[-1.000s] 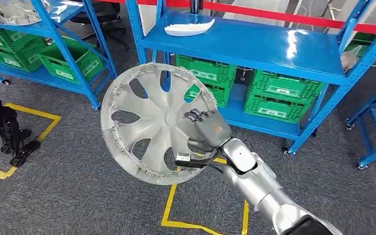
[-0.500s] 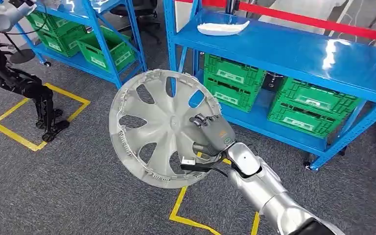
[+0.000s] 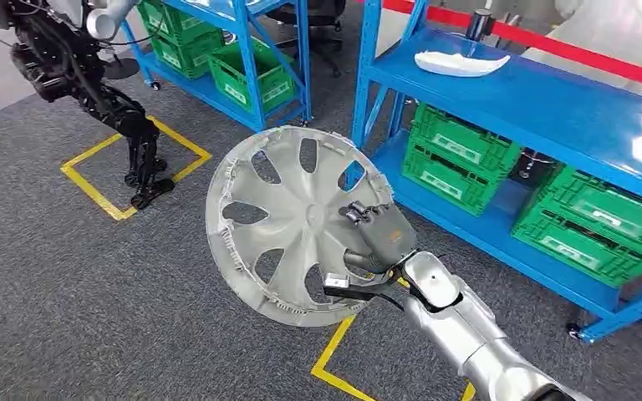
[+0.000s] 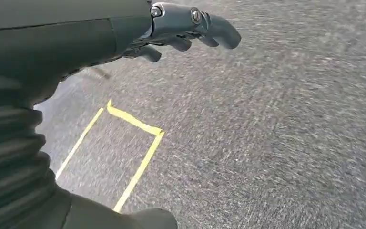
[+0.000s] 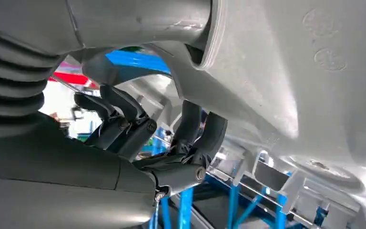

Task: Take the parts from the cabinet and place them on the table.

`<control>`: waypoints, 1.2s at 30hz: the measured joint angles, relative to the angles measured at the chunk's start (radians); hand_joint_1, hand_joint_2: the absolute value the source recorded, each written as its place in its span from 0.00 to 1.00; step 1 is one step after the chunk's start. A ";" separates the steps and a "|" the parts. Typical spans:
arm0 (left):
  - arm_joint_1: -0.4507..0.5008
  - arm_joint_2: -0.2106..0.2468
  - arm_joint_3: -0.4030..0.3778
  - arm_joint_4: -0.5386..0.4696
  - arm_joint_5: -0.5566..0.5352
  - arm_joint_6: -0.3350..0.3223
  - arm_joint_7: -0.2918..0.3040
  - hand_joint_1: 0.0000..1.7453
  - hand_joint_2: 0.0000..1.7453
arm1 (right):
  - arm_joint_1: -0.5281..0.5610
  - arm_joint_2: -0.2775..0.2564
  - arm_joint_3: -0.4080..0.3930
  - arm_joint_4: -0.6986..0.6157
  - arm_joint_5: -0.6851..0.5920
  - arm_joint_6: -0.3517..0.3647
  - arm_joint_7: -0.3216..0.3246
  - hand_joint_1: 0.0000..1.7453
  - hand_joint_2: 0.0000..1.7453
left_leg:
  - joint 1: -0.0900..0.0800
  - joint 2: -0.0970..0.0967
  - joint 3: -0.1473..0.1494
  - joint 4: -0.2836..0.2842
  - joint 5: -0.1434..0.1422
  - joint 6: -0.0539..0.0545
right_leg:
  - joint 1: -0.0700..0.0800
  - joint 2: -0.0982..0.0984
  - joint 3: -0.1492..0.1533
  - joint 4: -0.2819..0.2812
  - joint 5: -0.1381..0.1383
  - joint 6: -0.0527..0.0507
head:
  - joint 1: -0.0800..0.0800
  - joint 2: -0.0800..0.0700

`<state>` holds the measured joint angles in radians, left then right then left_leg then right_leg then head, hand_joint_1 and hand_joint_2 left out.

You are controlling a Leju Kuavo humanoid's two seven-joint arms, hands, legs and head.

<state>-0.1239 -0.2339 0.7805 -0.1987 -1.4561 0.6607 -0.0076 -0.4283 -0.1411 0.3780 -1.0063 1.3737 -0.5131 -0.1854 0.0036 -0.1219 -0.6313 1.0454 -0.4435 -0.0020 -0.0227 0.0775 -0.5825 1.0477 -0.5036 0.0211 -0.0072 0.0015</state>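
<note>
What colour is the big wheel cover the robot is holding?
Silver-grey; the wheel cover shows best in the head view.

Right hand [image 3: 378, 236]: my fingers hooked through a spoke opening of silver hubcap [image 3: 297, 224], held upright above grey carpet [image 3: 92, 292] | blue shelving [image 3: 543, 109]: white part [image 3: 460, 63] near top shelf's back edge | green crates [image 3: 460, 154] on bottom shelf.

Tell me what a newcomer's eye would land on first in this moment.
The large silver-grey plastic wheel cover, gripped through a spoke opening by the right hand and held above the grey carpet. Behind it stand blue metal shelving racks with green plastic crates on the lower shelf and a white curved part on top.
</note>
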 joint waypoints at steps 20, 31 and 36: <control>0.034 0.023 0.037 0.000 0.088 0.041 0.010 0.00 1.00 | -0.173 0.173 0.058 0.119 0.038 0.021 -0.003 1.00 0.00 | -0.004 0.132 0.019 -0.026 0.000 0.008 | 0.015 -0.174 0.007 0.003 -0.012 -0.011 | -0.004 0.000; 0.030 0.022 0.041 0.000 0.081 0.041 0.007 0.00 1.00 | -0.140 0.165 0.064 0.122 0.047 0.024 0.002 1.00 0.00 | 0.000 -0.014 0.003 -0.005 0.001 -0.004 | 0.008 0.001 -0.017 0.001 0.019 -0.013 | 0.001 0.000; 0.037 0.022 0.044 0.000 0.086 0.041 0.011 0.00 1.00 | -0.141 0.164 0.065 0.114 0.047 0.022 -0.005 1.00 0.00 | 0.000 0.063 -0.027 0.024 -0.018 -0.029 | 0.012 -0.056 -0.012 -0.019 0.032 -0.048 | -0.007 0.000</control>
<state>-0.0866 -0.2117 0.8248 -0.1991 -1.3699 0.7015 0.0038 -0.5695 0.0229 0.4429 -0.8923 1.4210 -0.4913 -0.1899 0.0037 -0.0590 -0.6583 1.0694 -0.4617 -0.0309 -0.0106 0.0216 -0.5946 1.0287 -0.4718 -0.0265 -0.0141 0.0015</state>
